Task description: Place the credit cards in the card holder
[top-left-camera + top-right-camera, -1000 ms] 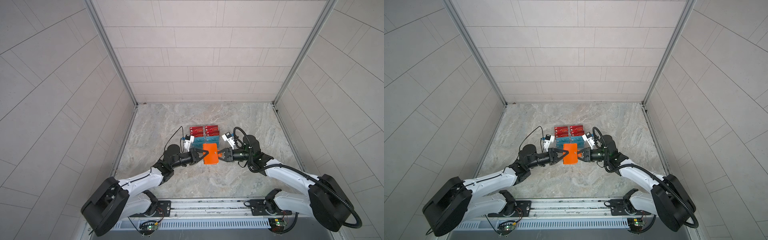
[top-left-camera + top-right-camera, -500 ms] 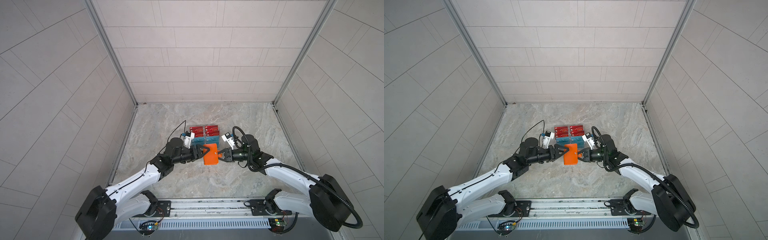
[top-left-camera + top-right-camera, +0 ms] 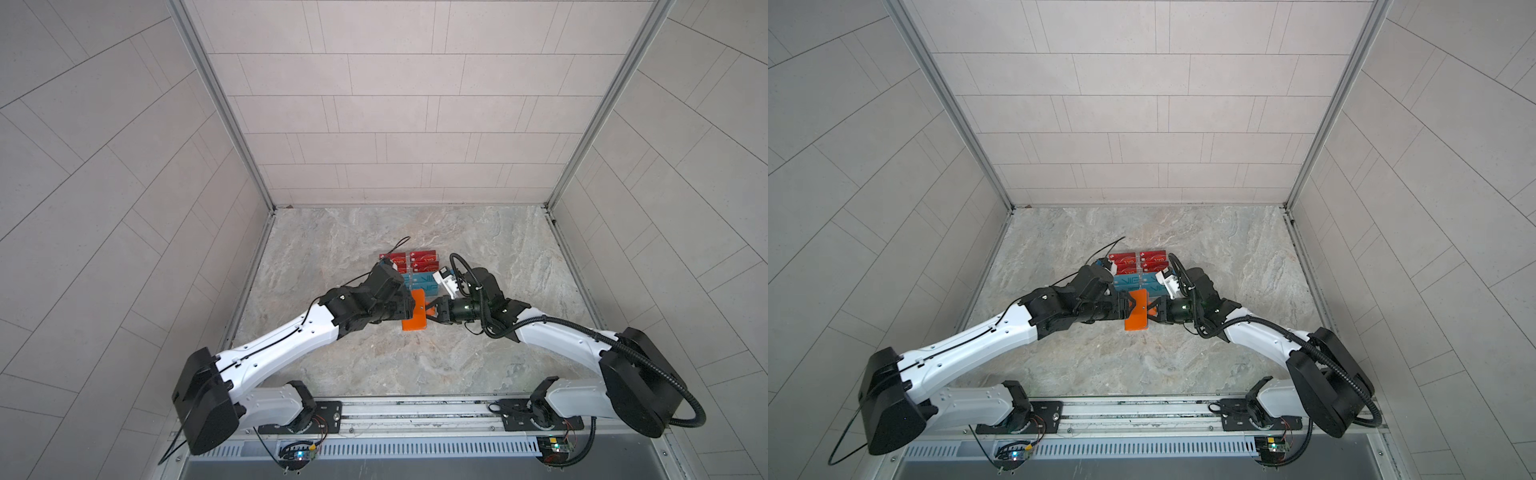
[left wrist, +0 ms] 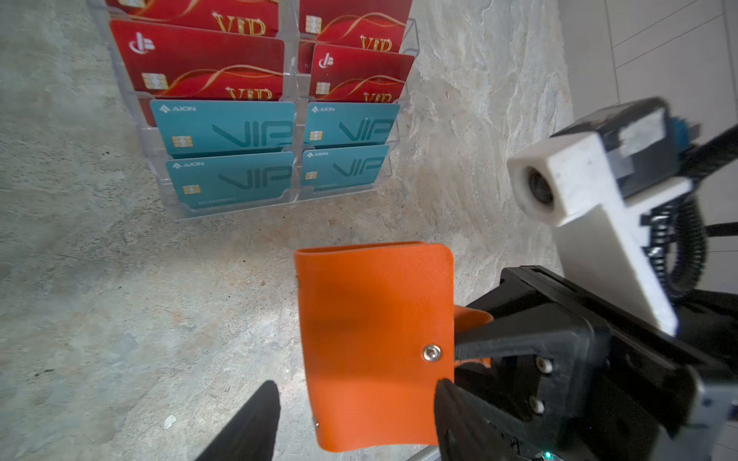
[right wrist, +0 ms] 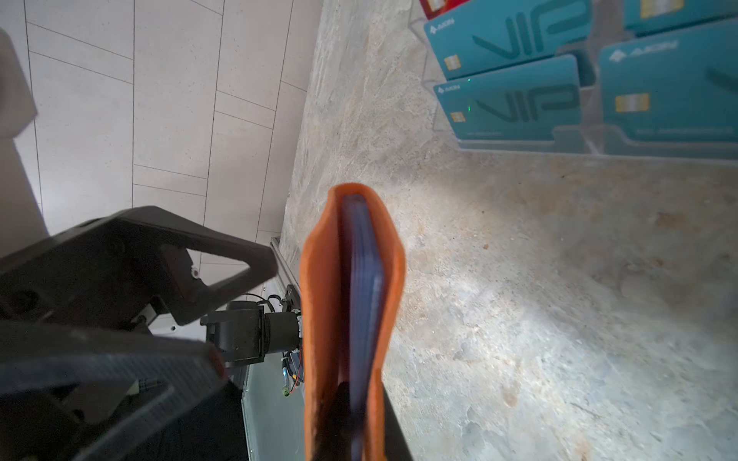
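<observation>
One card holder point(image 4: 371, 319) edge in right gripper point(image 4: 463, 349); left gripper point(image 4: 355, 387) wide, just clear.

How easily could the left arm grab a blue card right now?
Probably yes. The left gripper is open and empty, and the blue cards stand in the clear rack beyond it. Only the orange wallet, held by the right gripper, is right in front, so it should steer around that.
</observation>
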Tool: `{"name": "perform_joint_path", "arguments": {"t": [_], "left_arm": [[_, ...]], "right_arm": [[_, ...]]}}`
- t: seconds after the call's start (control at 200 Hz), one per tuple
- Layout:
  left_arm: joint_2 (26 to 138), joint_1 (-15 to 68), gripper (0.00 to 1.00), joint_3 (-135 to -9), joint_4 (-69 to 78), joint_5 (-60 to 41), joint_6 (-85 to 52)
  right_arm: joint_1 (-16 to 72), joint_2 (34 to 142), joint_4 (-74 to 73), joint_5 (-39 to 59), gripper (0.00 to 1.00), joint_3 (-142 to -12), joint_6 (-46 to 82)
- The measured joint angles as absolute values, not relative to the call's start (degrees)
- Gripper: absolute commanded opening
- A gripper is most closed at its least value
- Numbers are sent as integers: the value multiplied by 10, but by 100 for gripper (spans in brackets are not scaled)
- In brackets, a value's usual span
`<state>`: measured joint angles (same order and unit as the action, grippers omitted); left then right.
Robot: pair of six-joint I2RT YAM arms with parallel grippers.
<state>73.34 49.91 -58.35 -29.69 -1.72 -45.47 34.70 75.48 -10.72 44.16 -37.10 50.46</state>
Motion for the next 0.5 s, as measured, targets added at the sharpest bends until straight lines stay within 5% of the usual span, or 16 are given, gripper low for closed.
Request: {"name": "perform_joint_path", "arguments": {"t": [0.496], "left_arm": [[818, 525, 67, -637, -307, 35, -454]], "right_arm": [[386, 755, -61, 373, 0, -387, 483]]}}
